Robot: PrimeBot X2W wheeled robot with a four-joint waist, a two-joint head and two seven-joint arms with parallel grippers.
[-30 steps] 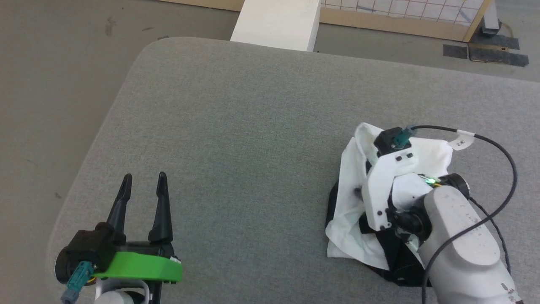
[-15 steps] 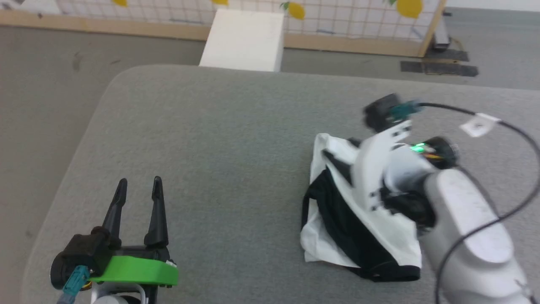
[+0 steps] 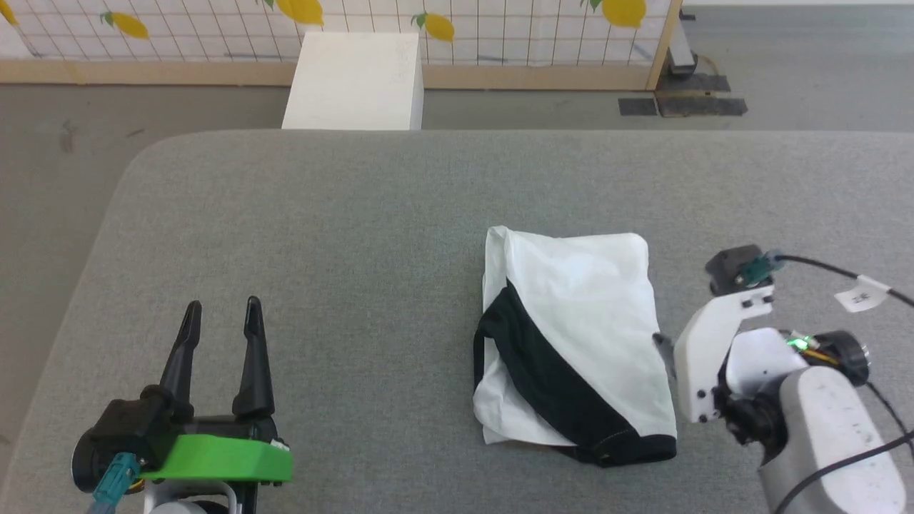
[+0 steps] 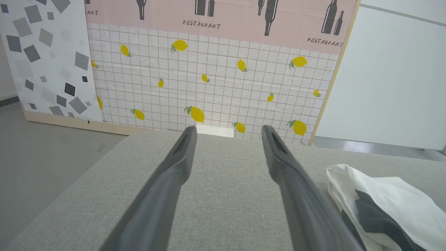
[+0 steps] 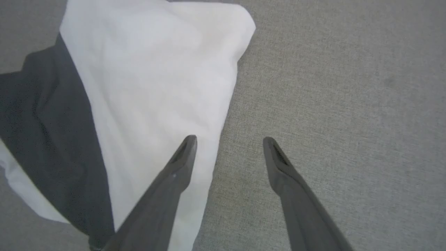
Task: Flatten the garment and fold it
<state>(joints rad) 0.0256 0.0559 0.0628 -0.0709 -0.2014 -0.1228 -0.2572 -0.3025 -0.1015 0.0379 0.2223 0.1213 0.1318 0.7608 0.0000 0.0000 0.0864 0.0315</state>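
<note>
Head view: folded garment (image 3: 571, 300) lies on grey table (image 3: 321, 235).

1. You are looking at a grey, fabric-covered table (image 3: 343, 214) that takes up most of the head view; its far edge runs across the upper part of the frame, with a rounded corner at the upper left
2. Right of centre in that view, the garment (image 3: 578, 307) lies directly on the table, folded into a compact, roughly upright rectangle
3. Its top layer is white, and you can see a black band crossing it diagonally from the left edge down to the lower right corner
4. In the right wrist view the garment sits at the upper left, with grey table cover to its right
</note>
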